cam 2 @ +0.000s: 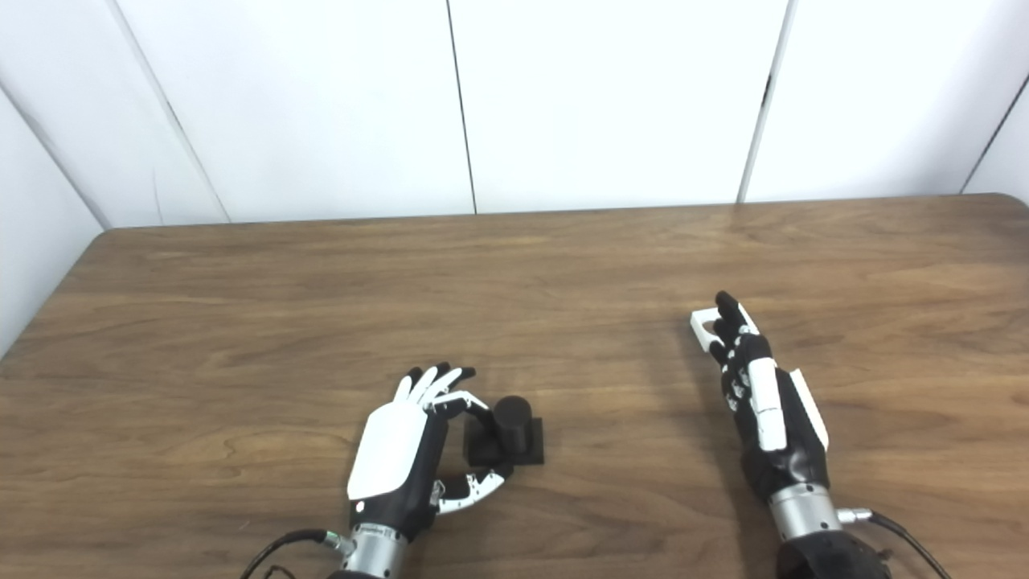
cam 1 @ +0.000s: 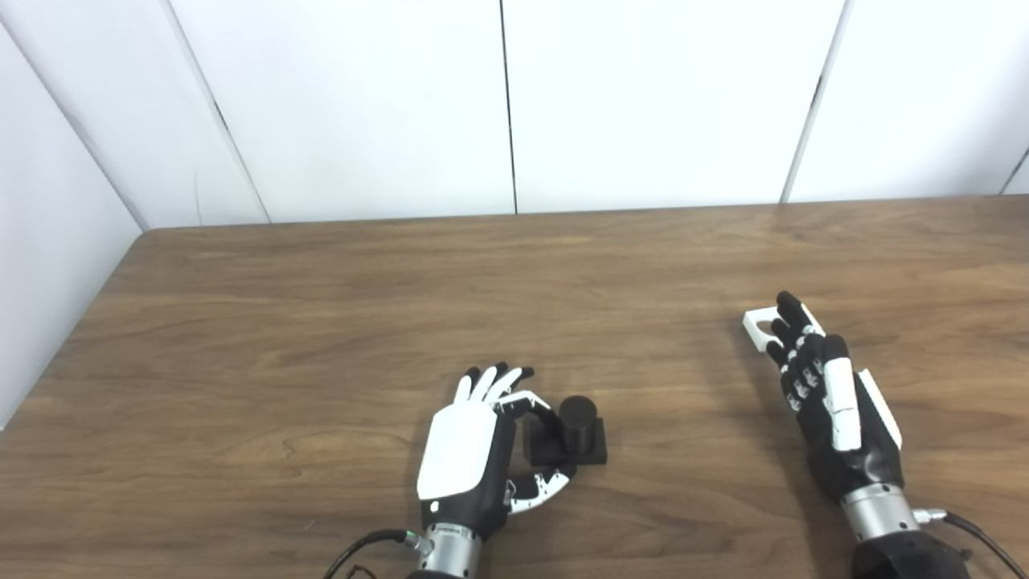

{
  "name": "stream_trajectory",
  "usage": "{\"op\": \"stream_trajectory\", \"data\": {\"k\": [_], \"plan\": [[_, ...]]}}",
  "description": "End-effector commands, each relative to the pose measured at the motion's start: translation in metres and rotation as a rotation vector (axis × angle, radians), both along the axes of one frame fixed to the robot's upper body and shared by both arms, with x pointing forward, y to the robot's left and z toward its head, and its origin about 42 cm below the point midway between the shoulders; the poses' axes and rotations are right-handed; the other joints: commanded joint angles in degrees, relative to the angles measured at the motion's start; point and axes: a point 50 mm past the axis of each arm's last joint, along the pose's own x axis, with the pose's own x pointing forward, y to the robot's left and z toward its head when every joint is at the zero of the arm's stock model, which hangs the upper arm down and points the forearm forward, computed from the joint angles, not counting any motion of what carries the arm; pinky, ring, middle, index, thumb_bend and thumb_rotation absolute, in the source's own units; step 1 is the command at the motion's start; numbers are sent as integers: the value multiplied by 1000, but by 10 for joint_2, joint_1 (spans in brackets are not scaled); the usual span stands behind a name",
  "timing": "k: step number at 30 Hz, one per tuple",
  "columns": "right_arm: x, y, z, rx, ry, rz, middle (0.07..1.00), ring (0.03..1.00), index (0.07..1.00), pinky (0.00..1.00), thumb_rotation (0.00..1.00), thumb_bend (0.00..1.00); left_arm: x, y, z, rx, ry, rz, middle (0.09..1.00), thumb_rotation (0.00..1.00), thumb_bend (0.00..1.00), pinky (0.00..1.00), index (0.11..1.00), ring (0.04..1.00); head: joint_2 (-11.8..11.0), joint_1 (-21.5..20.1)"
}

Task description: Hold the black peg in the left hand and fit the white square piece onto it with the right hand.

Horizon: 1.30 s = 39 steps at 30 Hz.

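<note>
The black peg (cam 1: pixel 577 422), a short cylinder on a square black base, stands on the wooden table (cam 1: pixel 321 322) near the front middle. My left hand (cam 1: pixel 474 450) is at its left side, with one curled finger at the base's far corner and the thumb against its near edge; the other fingers (cam 1: pixel 490 382) stay stretched out. The white square piece (cam 1: pixel 758 326) lies flat on the table at the right. My right hand (cam 1: pixel 828 402) stands on edge with its fingers straight, its fingertips (cam 1: pixel 788 310) reaching over the piece and covering most of it.
Bare wood lies between the two hands and toward the back. White wall panels (cam 1: pixel 514 104) rise behind the table's far edge. A cable (cam 1: pixel 977 535) trails from my right wrist, another from my left.
</note>
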Motion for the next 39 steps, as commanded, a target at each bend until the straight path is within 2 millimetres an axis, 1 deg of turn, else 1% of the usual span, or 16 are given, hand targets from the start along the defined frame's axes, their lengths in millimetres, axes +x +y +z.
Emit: {"op": "stream_trajectory", "data": {"k": [1, 5, 7, 8, 11, 13, 15, 16, 17, 19, 23, 27, 33, 36, 38, 39], "plan": [[-5, 4, -6, 20, 4, 12, 1000, 1000, 962, 1000, 976, 663, -16, -10, -17, 15, 63, -45, 875, 76, 516, 986, 492, 942, 2, 1], [-4, 2, -4, 11, -3, 14, 1000, 1000, 956, 1000, 952, 674, -16, -11, -16, 14, 65, -40, 875, 76, 515, 985, 492, 943, 2, 4], [-3, 0, -3, -16, -6, 1, 978, 999, 934, 1000, 885, 709, -16, -11, -16, 10, 71, -39, 877, 77, 515, 986, 492, 947, 2, 4], [-2, -4, 1, -63, -15, -5, 964, 987, 916, 978, 831, 709, -16, -11, -16, 9, 73, -38, 878, 77, 515, 986, 492, 948, 3, 4], [9, -18, 26, -264, -59, -39, 915, 940, 837, 912, 579, 720, -16, -11, -16, 9, 71, -38, 878, 76, 514, 990, 492, 948, 3, -1], [17, -25, 42, -413, -102, -66, 888, 919, 790, 904, 472, 789, -16, -11, -17, 7, 68, -39, 878, 76, 514, 995, 492, 947, 3, -1], [30, -34, 65, -549, -155, -78, 890, 944, 753, 962, 406, 841, -16, -11, -17, 8, 74, -38, 879, 76, 514, 999, 492, 948, 3, -1], [35, -36, 72, -588, -174, -79, 891, 954, 739, 981, 384, 852, -16, -11, -18, 9, 76, -37, 880, 76, 514, 1000, 492, 950, 3, -1], [42, -40, 82, -657, -193, -85, 891, 961, 731, 992, 371, 859, -16, -11, -18, 10, 78, -36, 881, 75, 514, 1000, 492, 950, 2, -2], [56, -46, 94, -755, -211, -100, 887, 948, 715, 975, 377, 873, -16, -12, -18, 9, 79, -37, 878, 76, 515, 998, 492, 948, 2, -1], [77, -53, 112, -818, -197, -106, 886, 946, 688, 937, 337, 893, -18, -13, -18, 6, 84, -41, 875, 75, 515, 997, 492, 946, 2, -1], [94, -59, 124, -890, -176, -81, 894, 967, 683, 938, 322, 909, -19, -13, -20, 3, 83, -44, 872, 74, 515, 993, 492, 943, 2, -1], [114, -67, 135, -1043, -144, -39, 904, 983, 668, 929, 247, 924, -19, -12, -20, 6, 80, -41, 873, 75, 515, 994, 492, 940, 5, -2], [122, -69, 136, -1078, -108, -31, 903, 985, 658, 943, 227, 935, -19, -11, -20, 2, 79, -41, 873, 75, 515, 989, 492, 938, 6, -3], [129, -72, 135, -1107, -76, -26, 906, 989, 654, 974, 225, 932, -19, -11, -20, -1, 80, -39, 875, 75, 515, 990, 492, 942, 5, -8], [132, -73, 135, -1122, -63, -22, 904, 984, 649, 967, 222, 936, -19, -11, -20, 2, 84, -38, 875, 76, 515, 991, 492, 942, 5, -8]]}}
